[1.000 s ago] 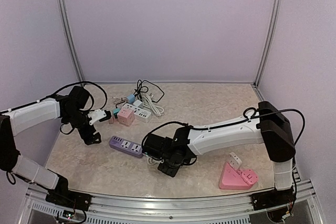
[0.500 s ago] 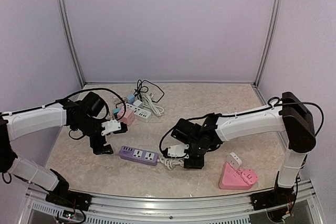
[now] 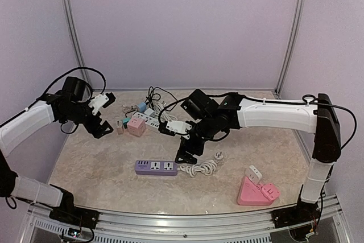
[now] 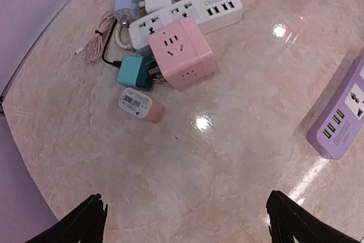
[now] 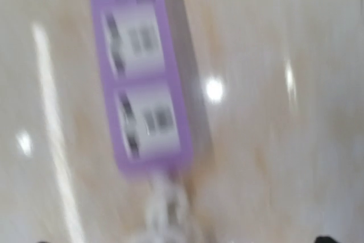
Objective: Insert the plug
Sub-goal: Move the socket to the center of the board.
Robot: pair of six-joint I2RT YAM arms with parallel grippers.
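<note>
We are hovering the right gripper, released and empty, over the purple power strip, which lies sockets-up, probably for plugging. The left gripper is hanging open.

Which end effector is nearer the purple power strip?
Right. The right end effector hovers above the purple power strip, at its cord end; the left end effector is near the pink cube.

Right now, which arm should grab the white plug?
Right. The right pincer hangs open near the white plug and purple strip; the left pincer is off by the pink cube.
</note>
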